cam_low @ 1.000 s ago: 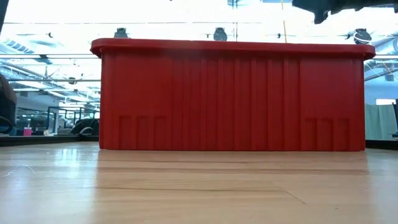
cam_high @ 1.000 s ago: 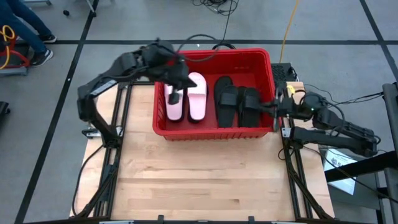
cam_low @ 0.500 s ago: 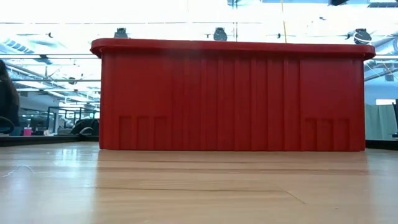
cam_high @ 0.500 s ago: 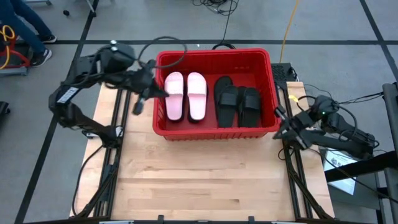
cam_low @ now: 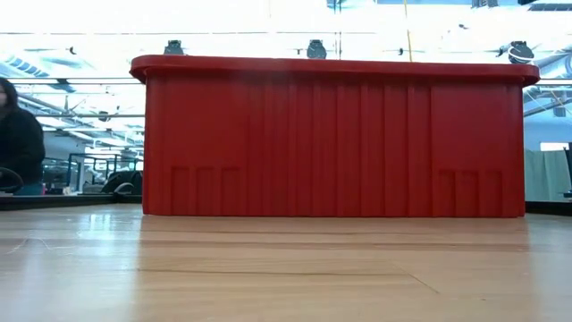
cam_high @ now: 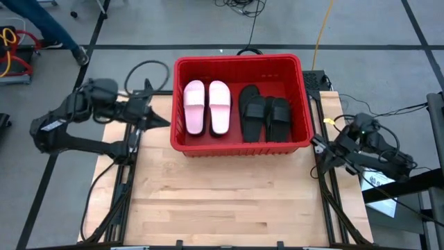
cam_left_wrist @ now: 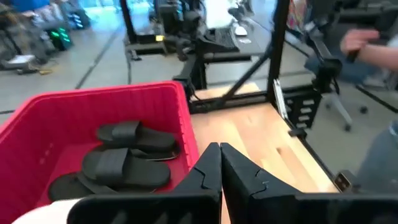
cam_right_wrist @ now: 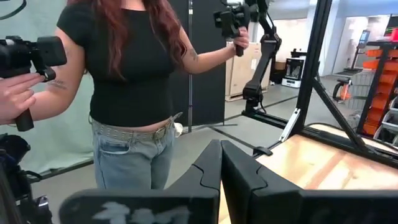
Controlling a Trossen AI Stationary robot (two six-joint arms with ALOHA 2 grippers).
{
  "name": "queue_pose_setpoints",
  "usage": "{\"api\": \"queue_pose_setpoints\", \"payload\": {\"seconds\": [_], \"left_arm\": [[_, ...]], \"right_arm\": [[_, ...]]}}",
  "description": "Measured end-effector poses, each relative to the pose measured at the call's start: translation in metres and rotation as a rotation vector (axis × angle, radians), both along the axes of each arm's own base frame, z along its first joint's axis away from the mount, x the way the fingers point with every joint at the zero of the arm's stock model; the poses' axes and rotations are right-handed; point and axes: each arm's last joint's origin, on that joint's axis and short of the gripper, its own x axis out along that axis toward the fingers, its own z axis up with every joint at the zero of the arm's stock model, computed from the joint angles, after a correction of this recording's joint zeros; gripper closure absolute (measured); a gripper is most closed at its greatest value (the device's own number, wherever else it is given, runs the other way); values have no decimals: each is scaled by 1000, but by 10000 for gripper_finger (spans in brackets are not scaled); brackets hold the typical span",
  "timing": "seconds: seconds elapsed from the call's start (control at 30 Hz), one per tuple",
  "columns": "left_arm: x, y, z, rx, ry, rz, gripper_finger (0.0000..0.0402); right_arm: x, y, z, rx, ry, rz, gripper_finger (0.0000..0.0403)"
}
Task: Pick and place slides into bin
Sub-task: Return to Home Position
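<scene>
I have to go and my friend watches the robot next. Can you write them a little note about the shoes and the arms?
Left gripper: shut, holding nothing, outside the big red ribbed plastic bin, by the wall on the left arm's side.
Right gripper: shut, holding nothing, past the wooden table edge near the bin's other side.
Slides: the pale pink pair and the black band pair lie side by side inside the bin.
Done: every slide in view is binned.
Left: probably only parking both arms at home.
</scene>
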Motion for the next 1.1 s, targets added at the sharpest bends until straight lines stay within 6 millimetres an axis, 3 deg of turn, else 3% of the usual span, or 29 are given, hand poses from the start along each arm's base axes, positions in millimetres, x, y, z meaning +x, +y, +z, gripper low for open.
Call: {"api": "queue_pose_setpoints", "payload": {"seconds": [0.47, 1.1], "left_arm": [[-57, -11, -75, -58, -209, 21, 390], [-86, -16, -167, -166, -384, 21, 396]], "right_arm": [[-19, 8, -2, -48, -89, 125, 403], [-15, 6, -17, -49, -50, 128, 403]]}}
